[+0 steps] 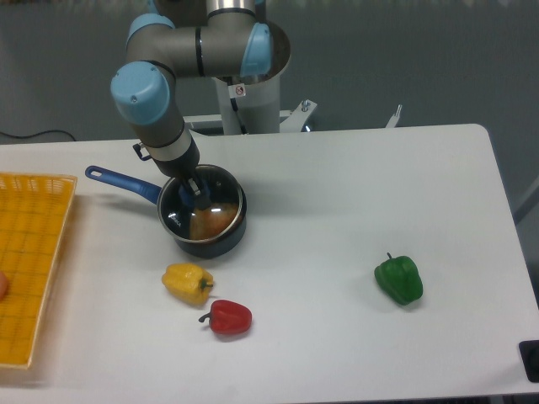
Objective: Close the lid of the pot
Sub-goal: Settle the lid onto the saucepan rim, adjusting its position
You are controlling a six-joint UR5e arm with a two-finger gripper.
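White table carries the pot left of centre, its blue handle pointing left. On it sits the lid, whose knob the hand has pinched. Nearby lie a yellow pepper and a red pepper.

Clear glass lid — glossy, dark matt pot, smooth white table
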